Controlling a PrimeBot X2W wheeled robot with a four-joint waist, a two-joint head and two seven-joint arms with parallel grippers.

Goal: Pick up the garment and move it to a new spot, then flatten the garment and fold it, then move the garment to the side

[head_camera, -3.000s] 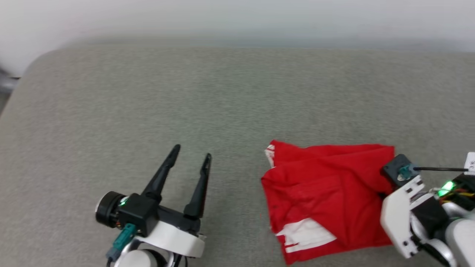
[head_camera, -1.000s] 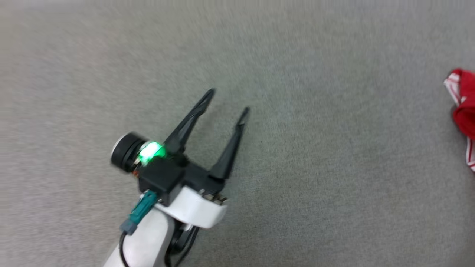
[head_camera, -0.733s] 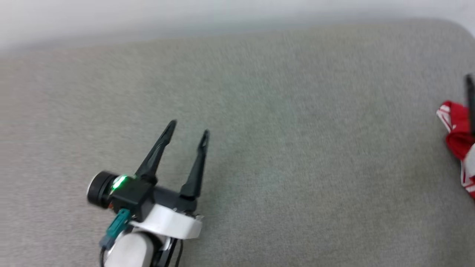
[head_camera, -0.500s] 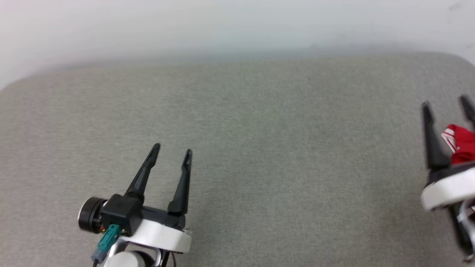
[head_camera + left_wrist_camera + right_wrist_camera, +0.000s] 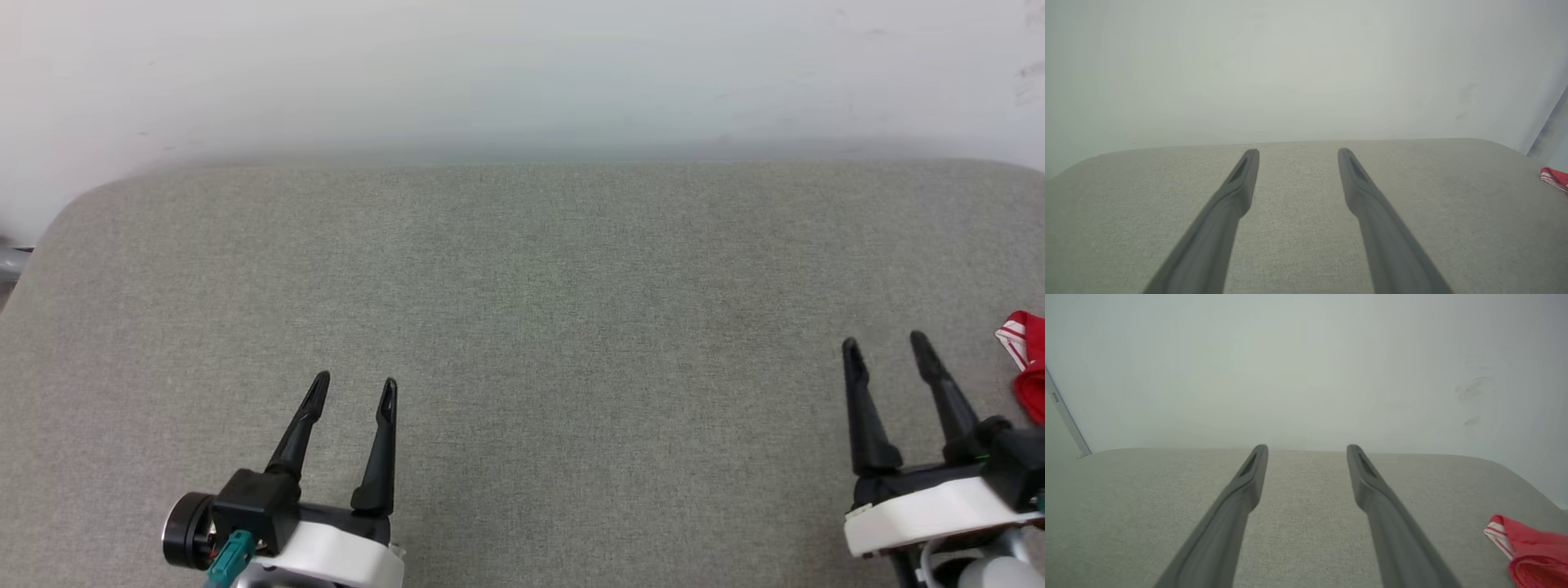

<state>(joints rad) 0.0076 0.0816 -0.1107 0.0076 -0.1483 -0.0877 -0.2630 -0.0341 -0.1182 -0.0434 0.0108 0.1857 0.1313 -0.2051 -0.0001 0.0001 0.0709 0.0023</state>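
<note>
I see my left gripper (image 5: 356,380) low on the left and my right gripper (image 5: 882,340) low on the right, fingers spread, above the grey cushion (image 5: 522,278). The red shirt (image 5: 1030,363) lies at the right edge, near the right gripper.

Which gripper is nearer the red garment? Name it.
The right gripper: the garment lies just to its right; the left gripper sits far across the grey surface.
</note>
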